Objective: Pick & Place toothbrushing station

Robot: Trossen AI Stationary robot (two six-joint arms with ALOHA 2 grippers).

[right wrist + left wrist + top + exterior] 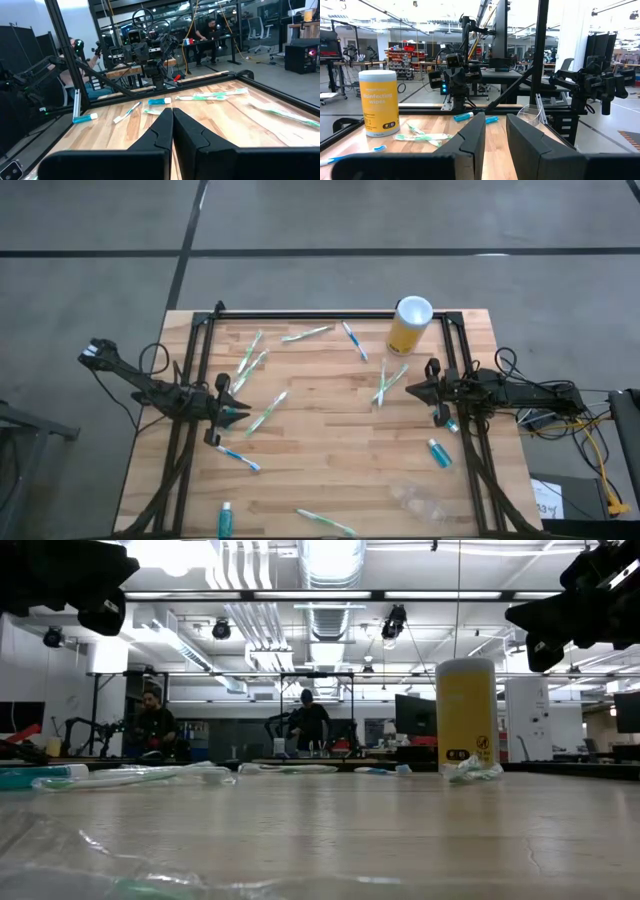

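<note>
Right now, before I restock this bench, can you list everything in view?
toothbrushes: about nine, white-green and white-blue, scattered over the table
tubes: four, teal with white caps; two by the right arm, one at the front left edge, one at the left claw's tip
cup: one, clear, front right
wipes canister: one, yellow with white top, back right
table: one, light wood
people: two, dark clothes, room behind
left claw: dark, open, left side
right claw: dark, shut, right side

light: bright ceiling strips, glare overhead | shadows: soft | low view: foreground blurred
</note>
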